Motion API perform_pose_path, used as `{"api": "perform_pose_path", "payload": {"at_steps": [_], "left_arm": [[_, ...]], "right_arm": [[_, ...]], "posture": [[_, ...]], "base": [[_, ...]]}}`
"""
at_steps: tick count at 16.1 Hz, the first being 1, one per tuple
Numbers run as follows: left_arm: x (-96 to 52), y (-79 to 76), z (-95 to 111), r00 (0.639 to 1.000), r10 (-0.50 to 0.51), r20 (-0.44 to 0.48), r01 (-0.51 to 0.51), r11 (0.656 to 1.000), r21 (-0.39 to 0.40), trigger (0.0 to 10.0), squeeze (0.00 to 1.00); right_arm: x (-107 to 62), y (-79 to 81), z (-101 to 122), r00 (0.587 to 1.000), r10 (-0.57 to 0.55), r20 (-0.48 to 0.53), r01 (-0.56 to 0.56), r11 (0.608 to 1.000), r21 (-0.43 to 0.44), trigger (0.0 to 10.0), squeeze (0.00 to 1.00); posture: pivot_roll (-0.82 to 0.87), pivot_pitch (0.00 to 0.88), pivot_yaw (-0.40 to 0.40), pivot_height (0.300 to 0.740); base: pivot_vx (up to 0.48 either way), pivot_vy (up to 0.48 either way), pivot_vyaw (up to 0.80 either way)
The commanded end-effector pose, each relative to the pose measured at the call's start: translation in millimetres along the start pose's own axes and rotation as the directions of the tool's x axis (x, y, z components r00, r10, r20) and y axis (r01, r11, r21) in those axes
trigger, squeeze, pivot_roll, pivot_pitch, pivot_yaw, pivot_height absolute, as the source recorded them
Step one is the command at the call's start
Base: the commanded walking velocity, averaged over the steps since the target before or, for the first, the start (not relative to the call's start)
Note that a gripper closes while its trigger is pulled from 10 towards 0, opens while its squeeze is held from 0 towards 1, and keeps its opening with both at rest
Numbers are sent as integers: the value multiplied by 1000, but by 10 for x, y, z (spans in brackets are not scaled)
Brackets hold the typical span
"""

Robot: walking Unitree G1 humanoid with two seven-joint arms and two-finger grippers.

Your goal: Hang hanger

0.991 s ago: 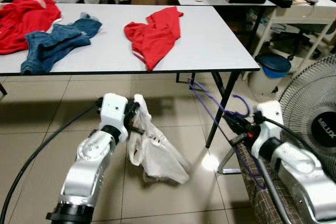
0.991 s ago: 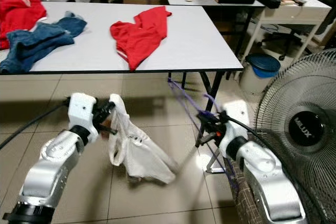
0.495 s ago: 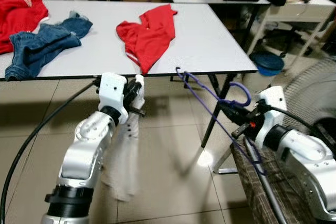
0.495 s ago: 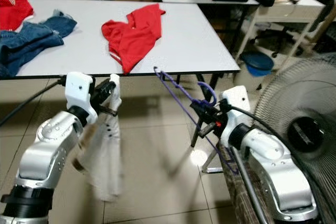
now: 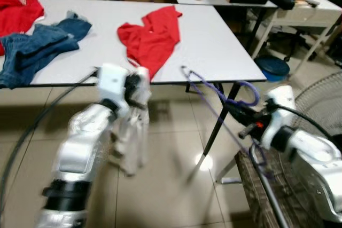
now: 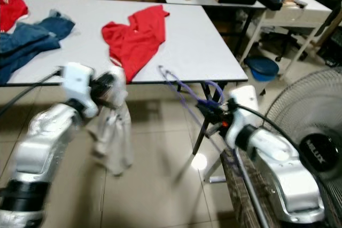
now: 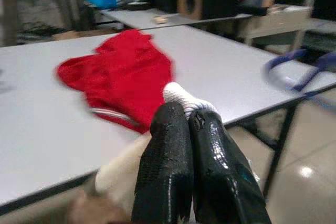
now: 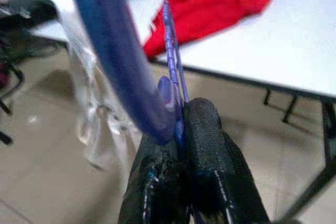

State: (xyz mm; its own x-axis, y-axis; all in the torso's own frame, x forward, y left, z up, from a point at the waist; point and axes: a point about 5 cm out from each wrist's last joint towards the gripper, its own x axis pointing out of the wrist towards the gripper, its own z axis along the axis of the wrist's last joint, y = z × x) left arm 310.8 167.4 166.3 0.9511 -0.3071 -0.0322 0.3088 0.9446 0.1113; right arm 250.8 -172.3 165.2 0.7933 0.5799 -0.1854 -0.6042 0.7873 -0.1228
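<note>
Right gripper [image 8: 181, 129] pinched the thin purple wire hanger [image 5: 214, 97] upright by its neck, while left gripper [image 7: 189, 124] dangled a blurry white garment [image 5: 131, 137], probably for threading.

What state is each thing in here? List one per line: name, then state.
Left gripper: shut on the white garment.
White garment: hanging limp, off the floor.
Right gripper: shut on the hanger.
Hanger: held up, bare, not hung.
Red shirt: crumpled on the table.
Jeans: heaped on the table.
</note>
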Motion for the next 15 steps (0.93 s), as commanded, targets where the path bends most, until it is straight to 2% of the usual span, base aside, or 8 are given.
{"api": "perform_pose_path", "payload": {"at_steps": [1,8,14,15], "left_arm": [[67,-106,109,998,-43,44,43,999,-2,10000,0],[126,-79,177,997,-33,63,33,999,-1,10000,0],[145,-66,221,997,-26,71,26,1000,12,10000,0],[212,-46,264,996,-42,82,40,999,27,10000,0]], "right_arm": [[-55,-66,0,1000,-27,-7,27,1000,-10,10000,0],[-28,-96,28,1000,-9,-3,9,1000,-27,10000,0],[-146,-179,18,994,64,-87,-73,992,-103,10000,0],[-218,-231,84,987,115,-110,-129,984,-125,10000,0]], "posture": [[-20,0,-51,740],[-8,0,-56,740],[-7,0,-68,740],[-6,0,-63,740]], "base": [[345,0,0],[354,0,0],[358,0,0],[360,0,0]]}}
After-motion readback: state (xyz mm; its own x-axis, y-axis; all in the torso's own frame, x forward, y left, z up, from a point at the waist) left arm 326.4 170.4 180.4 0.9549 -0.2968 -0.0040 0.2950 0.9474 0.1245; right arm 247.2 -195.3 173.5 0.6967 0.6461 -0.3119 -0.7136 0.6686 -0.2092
